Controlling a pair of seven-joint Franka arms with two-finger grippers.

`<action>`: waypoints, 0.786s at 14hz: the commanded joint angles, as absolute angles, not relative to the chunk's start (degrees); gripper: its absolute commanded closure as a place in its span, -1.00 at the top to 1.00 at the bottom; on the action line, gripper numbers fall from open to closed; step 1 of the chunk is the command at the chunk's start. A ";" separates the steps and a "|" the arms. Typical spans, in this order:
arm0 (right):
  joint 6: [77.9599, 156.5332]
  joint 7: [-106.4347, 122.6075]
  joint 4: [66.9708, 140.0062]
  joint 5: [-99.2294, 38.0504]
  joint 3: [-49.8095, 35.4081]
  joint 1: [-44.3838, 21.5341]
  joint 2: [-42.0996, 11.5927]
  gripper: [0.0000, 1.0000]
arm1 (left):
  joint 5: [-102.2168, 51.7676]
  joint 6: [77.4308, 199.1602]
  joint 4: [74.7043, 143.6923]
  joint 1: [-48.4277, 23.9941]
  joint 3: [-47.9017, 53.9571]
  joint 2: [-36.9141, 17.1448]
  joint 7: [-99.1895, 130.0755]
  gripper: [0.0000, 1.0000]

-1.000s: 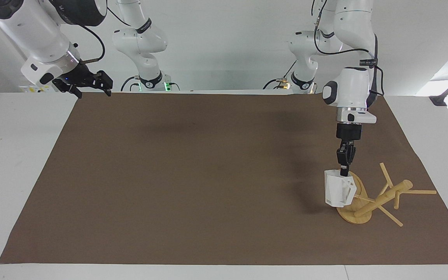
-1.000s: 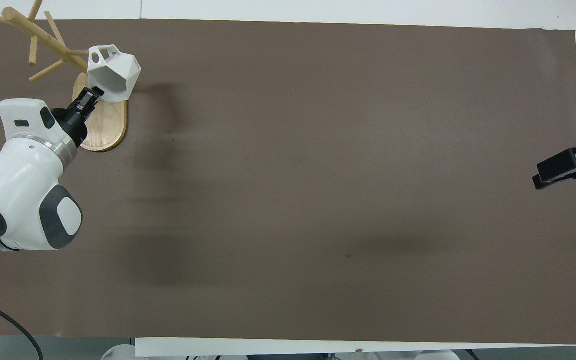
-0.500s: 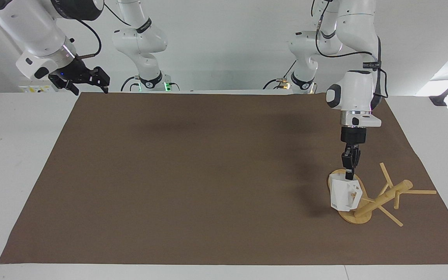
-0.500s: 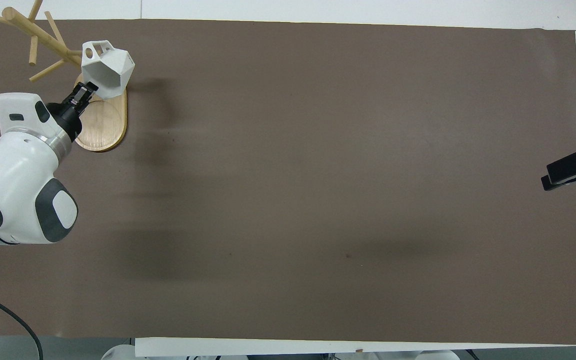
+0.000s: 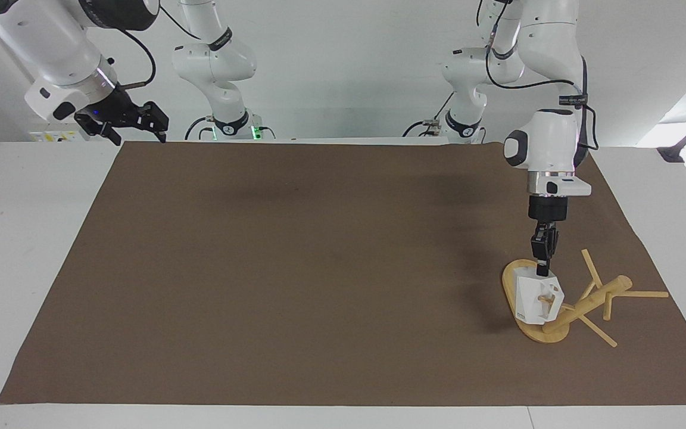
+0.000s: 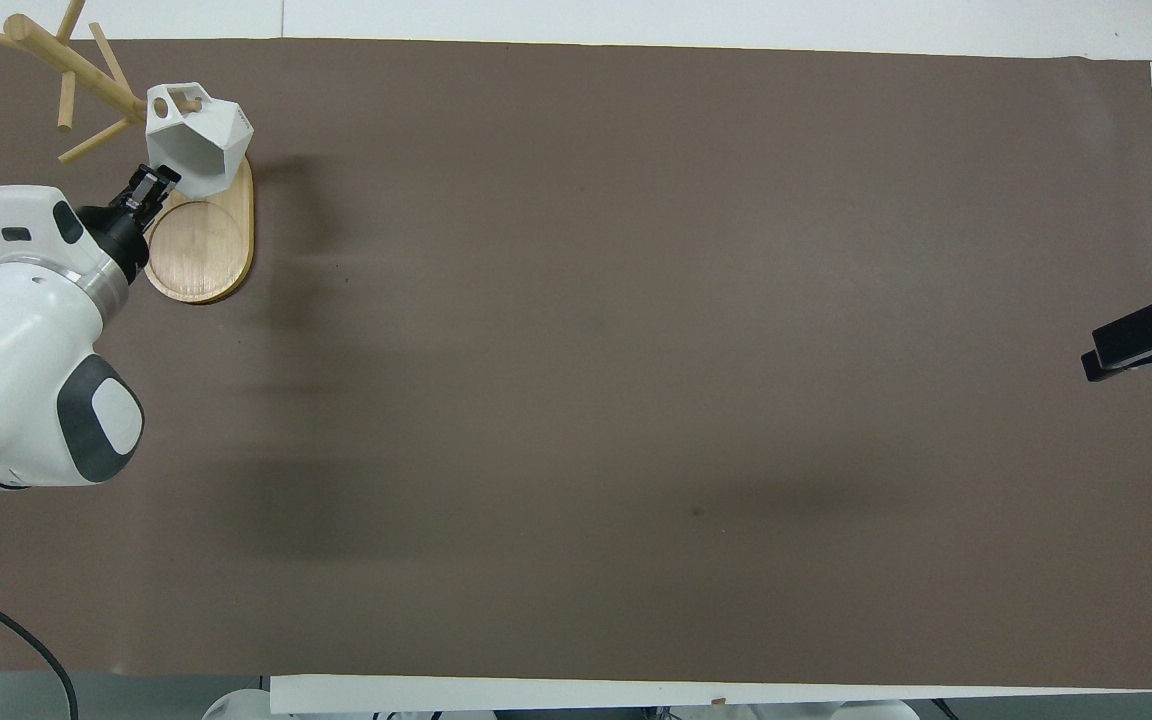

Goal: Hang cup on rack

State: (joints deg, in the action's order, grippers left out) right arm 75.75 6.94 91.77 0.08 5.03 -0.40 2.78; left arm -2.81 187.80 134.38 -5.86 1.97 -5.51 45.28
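Note:
The white faceted cup (image 5: 532, 298) hangs from my left gripper (image 5: 540, 271), which is shut on its rim. The cup is held over the oval base (image 5: 511, 280) of the bamboo rack, close against the central post (image 5: 587, 304). In the overhead view the cup (image 6: 206, 150) has its handle turned to the post (image 6: 66, 62), and a thin peg (image 6: 192, 101) shows through the handle's hole. The left gripper (image 6: 151, 185) comes at the cup from the robots' side. My right gripper (image 5: 158, 124) is open and empty, waiting over the table's edge at the right arm's end; it also shows in the overhead view (image 6: 1096, 365).
A brown mat (image 5: 319, 268) covers the table. The rack's base (image 6: 198, 255) stands at the left arm's end, with several pegs (image 5: 646, 294) sticking out past the mat's edge there. White table (image 5: 21, 238) borders the mat.
The left gripper has carried the cup sideways toward the rack's post and slightly down; a peg now shows in the handle's hole. The right gripper drew back a little, then stayed.

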 commanded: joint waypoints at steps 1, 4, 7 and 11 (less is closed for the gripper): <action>75.06 6.33 91.93 0.35 4.83 -0.26 3.43 0.99 | -1.93 185.72 133.51 -4.05 2.46 -5.80 45.62 -0.78; 75.06 6.33 91.93 0.35 4.83 -0.26 3.43 0.99 | -1.93 184.49 132.81 -3.78 2.46 -5.80 45.70 -0.50; 75.06 6.33 91.93 0.35 4.83 -0.26 3.43 0.99 | -2.20 183.52 131.93 -3.95 2.37 -5.80 45.70 -0.20; 75.06 6.33 91.93 0.35 4.83 -0.26 3.43 0.99 | -2.37 176.61 132.19 -3.78 2.37 -1.69 45.70 -0.17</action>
State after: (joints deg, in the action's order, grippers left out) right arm 75.75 6.94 91.77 0.08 5.03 -0.40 2.79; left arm -2.81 182.19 132.27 -4.66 1.97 -4.93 45.31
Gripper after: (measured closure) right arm 0.004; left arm 0.595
